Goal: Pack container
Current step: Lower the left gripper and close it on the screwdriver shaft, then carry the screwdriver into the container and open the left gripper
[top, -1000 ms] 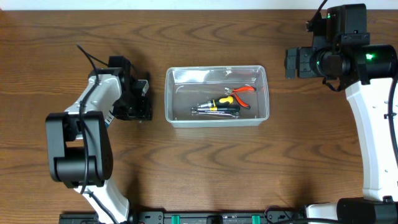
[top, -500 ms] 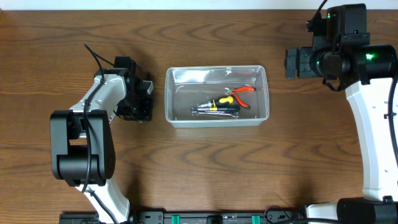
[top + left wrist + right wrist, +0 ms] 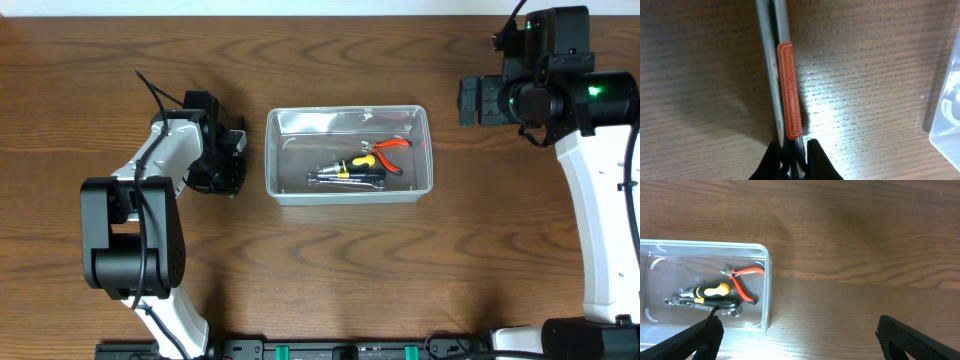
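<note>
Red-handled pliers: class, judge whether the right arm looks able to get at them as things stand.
Probably yes. The right gripper hangs open beside the container, which has no lid, and the pliers lie uncovered at the end nearest it. The left gripper, shut on a metal tool, is at the far side.

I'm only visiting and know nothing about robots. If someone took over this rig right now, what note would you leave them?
Left gripper: shut on a metal tool with an orange label, just left of the container.
Right gripper: open, empty, off to the container's right.
Done: red-handled pliers and a yellow-black screwdriver lie in the container.
Left: probably move the metal tool into the container.
</note>
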{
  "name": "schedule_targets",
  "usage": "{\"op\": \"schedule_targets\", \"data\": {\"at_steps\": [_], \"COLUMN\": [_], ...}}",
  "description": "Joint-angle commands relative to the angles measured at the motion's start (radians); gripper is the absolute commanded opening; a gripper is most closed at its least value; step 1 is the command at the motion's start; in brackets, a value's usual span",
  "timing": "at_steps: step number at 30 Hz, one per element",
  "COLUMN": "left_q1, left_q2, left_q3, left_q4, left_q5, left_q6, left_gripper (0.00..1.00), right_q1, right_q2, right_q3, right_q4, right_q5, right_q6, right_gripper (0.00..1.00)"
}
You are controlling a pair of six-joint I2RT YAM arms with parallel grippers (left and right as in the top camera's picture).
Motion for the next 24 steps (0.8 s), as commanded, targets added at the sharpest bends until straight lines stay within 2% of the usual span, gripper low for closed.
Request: {"op": "schedule_targets", "data": {"at_steps": [1, 16, 24], "left_q1": [0.000, -0.015, -0.142], "left_q2": [-0.007, -0.290, -0.443], "left_q3": [0.035, 0.181, 0.181], "left_q4": [-0.021, -0.069, -0.070], "left_q5": [-0.009, -0.008, -0.008], "left_q6": [0.006, 0.007, 0.032], "left_gripper": [0.06, 0.05, 0.06], "right_q1": [-0.002, -0.002, -0.002], "right_q2": [0.004, 0.004, 0.004], "right_q3": [0.003, 0.003, 0.003], "right_q4": [0.000, 0.000, 0.000], "right_q5": [0.000, 0.000, 0.000], "right_q6": [0.013, 0.013, 0.013], "right_gripper": [0.99, 0.99, 0.99]}}
